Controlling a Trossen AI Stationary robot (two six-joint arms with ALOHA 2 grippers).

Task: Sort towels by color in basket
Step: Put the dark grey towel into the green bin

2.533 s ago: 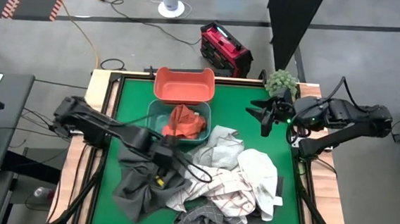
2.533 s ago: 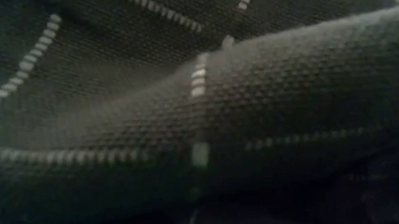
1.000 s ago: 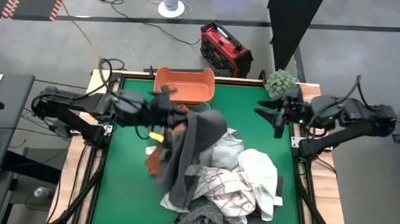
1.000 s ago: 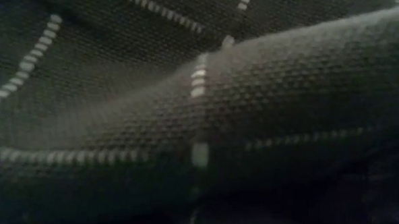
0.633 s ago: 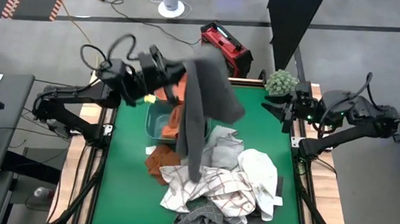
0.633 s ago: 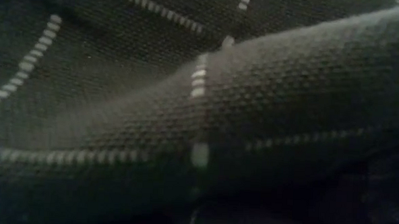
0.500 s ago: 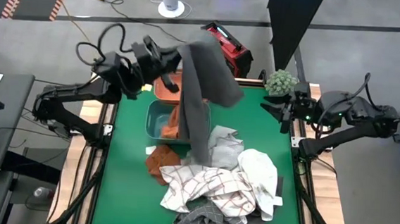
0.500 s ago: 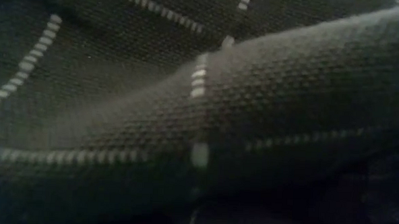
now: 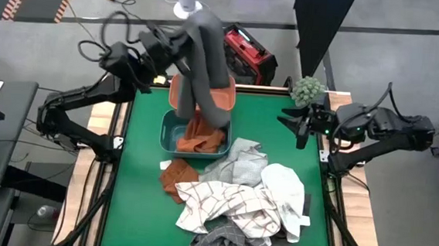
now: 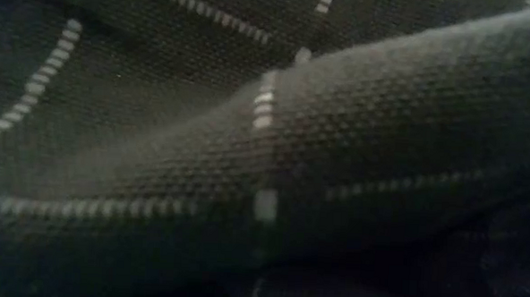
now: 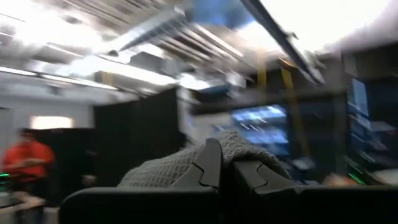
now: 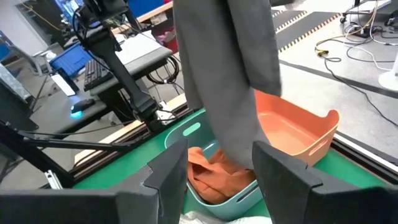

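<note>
While the left gripper point(image 9: 180, 41) dangles a pinched dark grey cloth towel point(image 9: 206, 60) over the far-edge baskets, most towels point(image 9: 237, 198) lie unsorted mid-table; right gripper point(image 9: 297, 127) waits, fingers apart.

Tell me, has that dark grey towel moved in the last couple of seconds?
Yes. The left gripper lifted the dark grey towel from the table's near left up over the orange tub.

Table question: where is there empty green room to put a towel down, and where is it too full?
Bare green table lies left of the teal tub, and more between the towel pile and the right hand. The middle and front are crowded. The left hand dangles a dark grey towel over the orange tub.
</note>
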